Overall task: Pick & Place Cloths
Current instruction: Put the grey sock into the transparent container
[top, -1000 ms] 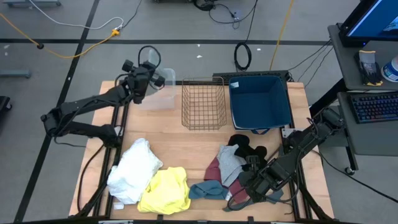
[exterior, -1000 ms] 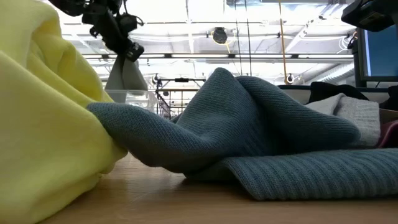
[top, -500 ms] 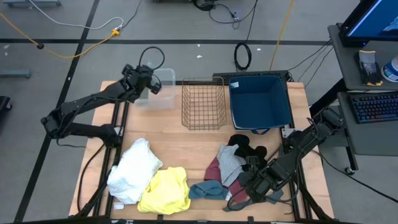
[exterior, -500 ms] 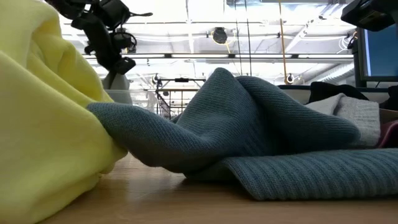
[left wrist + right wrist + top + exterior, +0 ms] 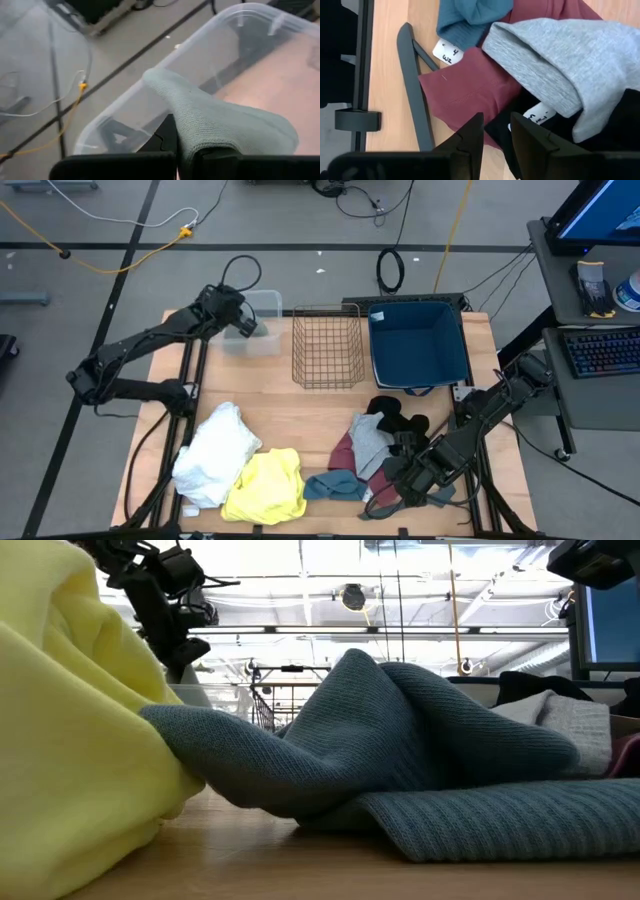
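Note:
My left gripper [image 5: 243,326] is at the table's far left, over the clear plastic bin [image 5: 262,340], shut on a grey-green cloth [image 5: 215,120]. The other cloths lie along the near edge: white [image 5: 215,452], yellow [image 5: 265,485], blue [image 5: 335,485], maroon [image 5: 465,85], grey [image 5: 555,65] and black [image 5: 395,420]. My right gripper [image 5: 496,137] hovers over the maroon and black cloths at the near right. Its fingers are a little apart with nothing between them. My left gripper pinches a bunched fold of the grey-green cloth [image 5: 200,147] between its two fingers. The fingers slant down toward the bin [image 5: 150,100]. The cloth bulges out ahead of the fingers, over the bin's inside. Whether its lower end rests in the bin, I cannot tell.
A wire basket [image 5: 327,345] and a dark blue bin [image 5: 418,345] stand at the far edge, right of the clear bin. A dark grey hanger [image 5: 412,85] lies beside the maroon cloth. Bare wood shows mid-table. In the low view the yellow and blue cloths fill the foreground.
My left gripper has sunk toward the clear bin and tipped from near level to slanting down, staying shut. The grey-green cloth has gone down with it; a second ago it hung in full view above the bin's rim, and now it is low at the bin.

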Tool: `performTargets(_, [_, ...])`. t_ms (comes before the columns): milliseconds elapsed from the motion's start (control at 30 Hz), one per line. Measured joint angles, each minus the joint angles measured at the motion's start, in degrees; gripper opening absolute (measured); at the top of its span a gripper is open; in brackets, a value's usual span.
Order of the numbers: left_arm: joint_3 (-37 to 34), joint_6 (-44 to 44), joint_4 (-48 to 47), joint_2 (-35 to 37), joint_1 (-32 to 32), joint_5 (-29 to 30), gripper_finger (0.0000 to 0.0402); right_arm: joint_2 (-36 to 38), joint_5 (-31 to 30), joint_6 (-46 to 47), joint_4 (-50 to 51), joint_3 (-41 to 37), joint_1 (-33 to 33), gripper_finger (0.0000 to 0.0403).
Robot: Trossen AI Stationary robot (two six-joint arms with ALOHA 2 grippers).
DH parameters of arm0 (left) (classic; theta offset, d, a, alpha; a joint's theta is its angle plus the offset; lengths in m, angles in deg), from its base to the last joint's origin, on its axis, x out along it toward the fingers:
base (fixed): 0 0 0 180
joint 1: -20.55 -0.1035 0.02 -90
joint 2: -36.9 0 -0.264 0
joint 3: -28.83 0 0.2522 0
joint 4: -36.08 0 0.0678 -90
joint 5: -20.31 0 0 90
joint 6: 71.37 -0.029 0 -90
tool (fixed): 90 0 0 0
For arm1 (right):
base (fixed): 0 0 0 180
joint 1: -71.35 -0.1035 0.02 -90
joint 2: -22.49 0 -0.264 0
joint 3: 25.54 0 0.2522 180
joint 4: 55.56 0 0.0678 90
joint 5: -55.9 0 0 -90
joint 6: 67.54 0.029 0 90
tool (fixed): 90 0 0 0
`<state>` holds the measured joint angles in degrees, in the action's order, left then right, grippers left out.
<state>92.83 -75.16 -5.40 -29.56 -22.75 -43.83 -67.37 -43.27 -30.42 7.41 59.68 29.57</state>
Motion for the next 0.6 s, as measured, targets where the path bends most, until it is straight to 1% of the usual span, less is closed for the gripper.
performTargets(100, [0.0,0.0,-0.3,0.0,-0.9,-3.5,0.0001,0.0,0.1,0.0,-0.5,0.0,0.0,0.0089])
performTargets(167, [0.0,0.2,-1.0,-0.2,-1.5,-4.9,0.0001,0.0,0.1,0.0,-1.0,0.0,0.0,0.0089])
performTargets(433, [0.0,1.4,-4.1,-4.7,-2.2,-5.4,0.0004,0.0,0.2,0.0,-1.0,0.0,0.0,0.0089])
performTargets(600, [0.0,1.3,-3.3,-8.2,-2.2,-7.8,0.0005,0.0,0.2,0.0,-1.0,0.0,0.0,0.0089])
